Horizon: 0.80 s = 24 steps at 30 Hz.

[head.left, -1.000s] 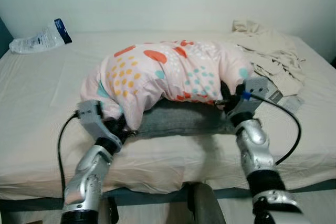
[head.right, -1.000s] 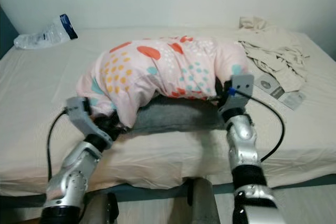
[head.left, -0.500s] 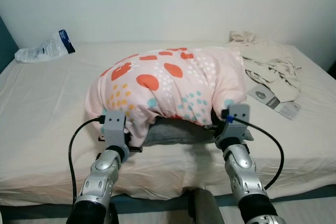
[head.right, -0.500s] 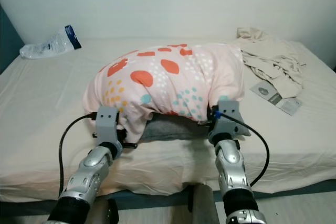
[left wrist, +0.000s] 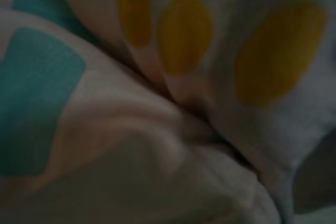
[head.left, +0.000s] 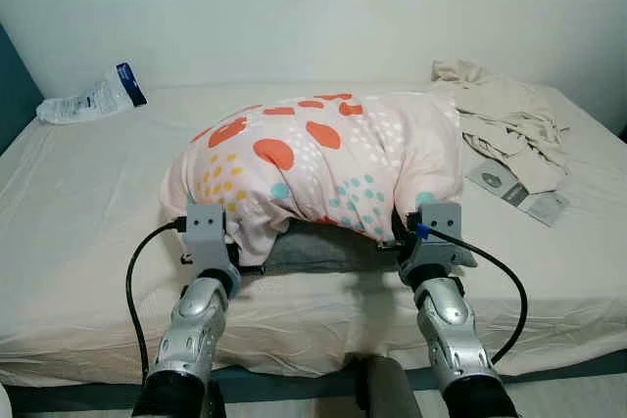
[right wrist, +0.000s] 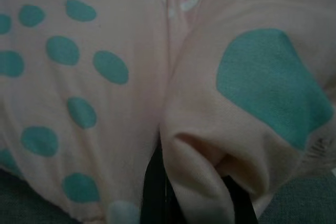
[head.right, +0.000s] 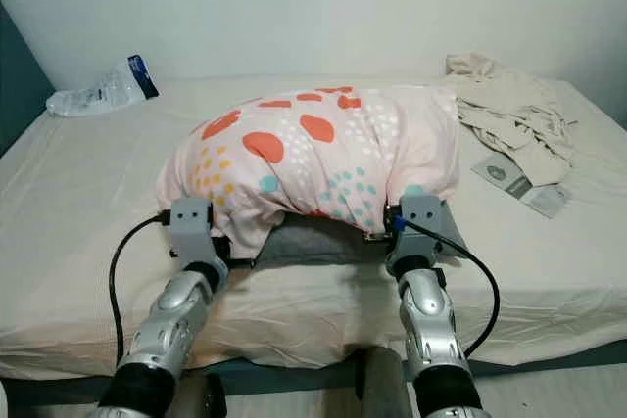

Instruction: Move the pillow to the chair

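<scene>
Left eye view: patterned pillow (head.left: pixel 318 168) raised over the bed (head.left: pixel 88 203), left claw (head.left: pixel 227 248) & right claw (head.left: pixel 402 237) each clamped on a near corner. Pinching only fabric, cover could slip, dropping it.

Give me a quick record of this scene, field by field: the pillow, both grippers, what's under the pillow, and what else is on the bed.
pillow: pink pillow with coloured spots, bulging up mid-bed
left gripper: left gripper at the pillow's near left corner, fabric bunched close before its wrist camera
right gripper: right gripper at the near right corner, black fingers pinching a fold
underneath: grey cushion
bed: beige sheet
far left: plastic bag
far right: crumpled cloth, packets
</scene>
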Tool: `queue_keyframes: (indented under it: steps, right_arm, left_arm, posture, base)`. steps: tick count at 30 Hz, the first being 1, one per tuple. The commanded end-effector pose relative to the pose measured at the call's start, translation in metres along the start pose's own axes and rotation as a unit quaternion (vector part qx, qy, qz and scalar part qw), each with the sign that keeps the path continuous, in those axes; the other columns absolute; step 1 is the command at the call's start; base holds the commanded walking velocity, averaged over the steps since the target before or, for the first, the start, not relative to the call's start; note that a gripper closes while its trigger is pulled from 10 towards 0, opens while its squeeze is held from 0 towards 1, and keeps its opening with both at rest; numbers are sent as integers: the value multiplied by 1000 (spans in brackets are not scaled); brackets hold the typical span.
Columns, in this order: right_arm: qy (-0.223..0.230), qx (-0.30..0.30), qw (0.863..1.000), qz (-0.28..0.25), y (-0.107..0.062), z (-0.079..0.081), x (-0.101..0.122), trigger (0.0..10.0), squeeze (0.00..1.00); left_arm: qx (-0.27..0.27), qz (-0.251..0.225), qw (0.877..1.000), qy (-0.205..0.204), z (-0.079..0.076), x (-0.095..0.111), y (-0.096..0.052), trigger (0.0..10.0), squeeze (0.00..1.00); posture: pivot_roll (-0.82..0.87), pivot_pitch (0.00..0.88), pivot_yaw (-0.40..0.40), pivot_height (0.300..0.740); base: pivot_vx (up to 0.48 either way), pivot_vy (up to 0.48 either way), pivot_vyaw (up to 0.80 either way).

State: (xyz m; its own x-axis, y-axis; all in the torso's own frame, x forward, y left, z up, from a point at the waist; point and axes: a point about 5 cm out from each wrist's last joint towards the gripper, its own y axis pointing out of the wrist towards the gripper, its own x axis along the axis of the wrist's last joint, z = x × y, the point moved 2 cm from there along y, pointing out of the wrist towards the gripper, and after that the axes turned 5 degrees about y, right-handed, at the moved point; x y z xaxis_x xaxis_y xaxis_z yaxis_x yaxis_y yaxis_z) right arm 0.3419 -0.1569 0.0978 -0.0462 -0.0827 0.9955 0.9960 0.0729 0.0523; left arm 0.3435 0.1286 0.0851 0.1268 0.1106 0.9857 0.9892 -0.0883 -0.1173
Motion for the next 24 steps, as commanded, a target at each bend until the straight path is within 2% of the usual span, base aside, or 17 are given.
queue_keyframes:
  steps: [1,4,24]
  right_arm:
    - [5,28,999,44,-6,17,-20,10000,0]
    - [4,26,999,44,-6,17,-19,10000,0]
    - [2,24,999,43,-7,13,-16,10000,0]
  left_arm:
    - [-15,-12,1000,-2,-8,6,3,10000,0]
    - [-20,-14,1000,13,-10,7,4,10000,0]
    - [-29,-22,999,20,-15,9,4,10000,0]
  posture:
    - [-26,70,-11,605]
    - [-26,69,-11,620]
    - [-31,72,-8,705]
  base:
    - [0,0,0]
    - [0,0,0]
    - [0,0,0]
